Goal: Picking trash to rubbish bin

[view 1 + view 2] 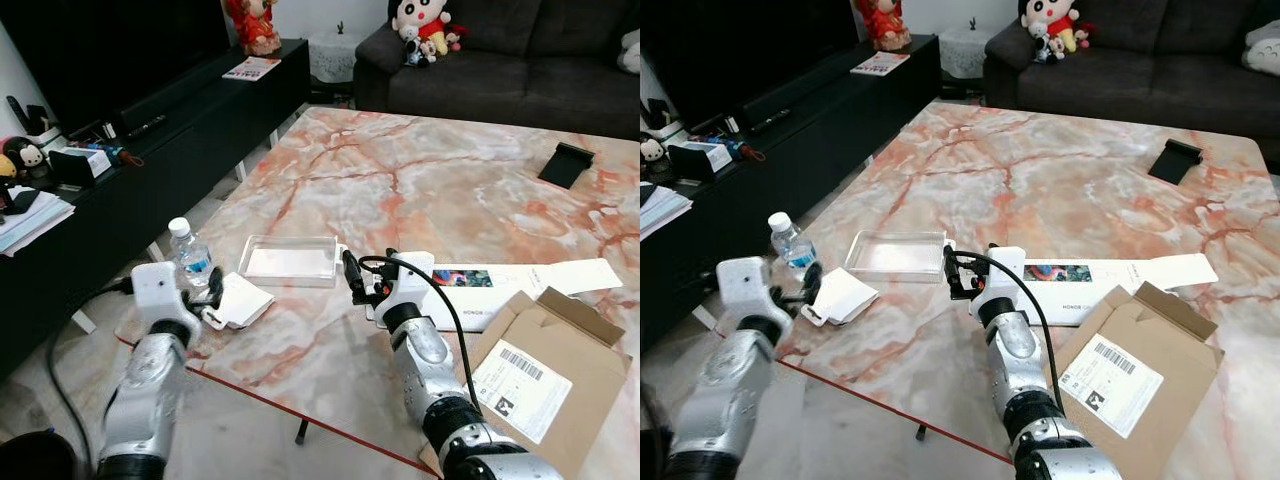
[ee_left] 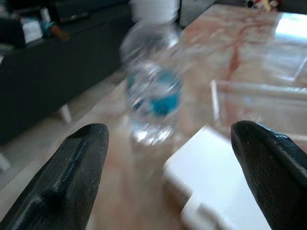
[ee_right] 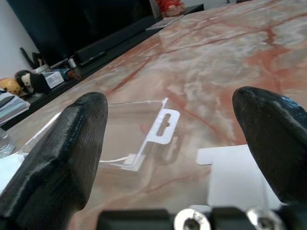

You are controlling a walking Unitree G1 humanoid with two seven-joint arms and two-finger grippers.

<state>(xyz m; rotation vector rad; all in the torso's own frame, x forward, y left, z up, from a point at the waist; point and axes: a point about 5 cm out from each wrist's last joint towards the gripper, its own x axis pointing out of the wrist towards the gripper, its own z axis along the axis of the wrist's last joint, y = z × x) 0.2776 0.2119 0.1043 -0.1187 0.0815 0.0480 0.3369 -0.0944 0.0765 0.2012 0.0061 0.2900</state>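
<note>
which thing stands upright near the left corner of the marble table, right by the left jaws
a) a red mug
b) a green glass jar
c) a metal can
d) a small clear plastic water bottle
d: the small clear plastic water bottle with a white cap stands upright at the edge of the pink-veined marble table, just ahead of the open left gripper.

You see a desk [image 1: 420, 180] of polished marble, pink and grey with red veins, and it reflects the light. The tray [image 1: 290, 258] is clear, glossy plastic. The water bottle [image 1: 189, 254] is transparent plastic with a white cap. The box [image 1: 540, 375] is matt brown cardboard with a white paper label. The fingers [image 3: 62, 158] of the right gripper [image 1: 356, 278] look like black rubber with a fine rough texture. The sofa [image 1: 500, 60] is dark cloth.
</note>
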